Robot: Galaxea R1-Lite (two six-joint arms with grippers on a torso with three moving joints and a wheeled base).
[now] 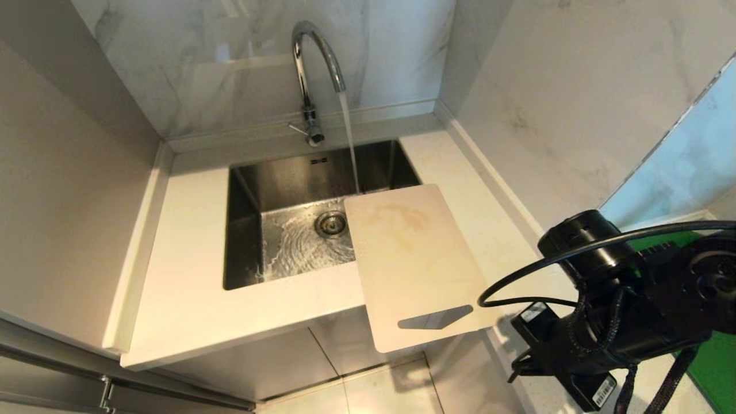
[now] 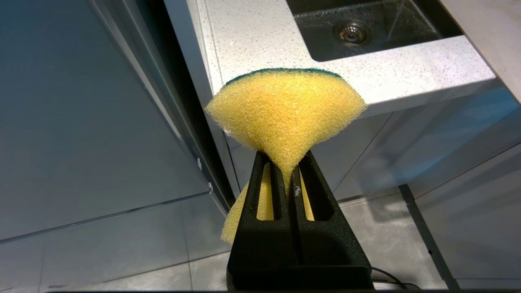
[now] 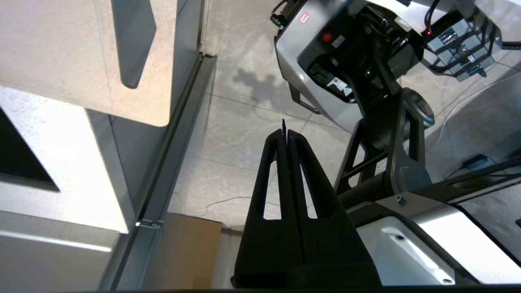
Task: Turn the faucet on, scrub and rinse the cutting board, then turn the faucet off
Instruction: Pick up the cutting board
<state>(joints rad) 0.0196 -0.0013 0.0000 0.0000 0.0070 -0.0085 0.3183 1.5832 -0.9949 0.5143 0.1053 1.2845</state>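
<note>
The chrome faucet (image 1: 313, 63) stands behind the sink (image 1: 244, 230), and a stream of water (image 1: 349, 144) runs from it into the basin. The beige cutting board (image 1: 411, 259) lies flat on the counter right of the sink. Its slot-handle end overhangs the counter's front edge and its far corner juts over the basin; the right wrist view shows its top face. My left gripper (image 2: 287, 156) is shut on a yellow sponge (image 2: 285, 106) with a green backing, above counter height in front of the counter. My right gripper (image 3: 287, 132) is shut and empty, over the floor beside the board's handle end.
The white counter (image 1: 184, 270) wraps the sink, with marble walls behind and to the right. My right arm (image 1: 609, 322) fills the lower right, in front of a green surface (image 1: 713, 368). Below are the cabinet fronts, my base (image 3: 350, 61) and a cardboard box (image 3: 191, 252).
</note>
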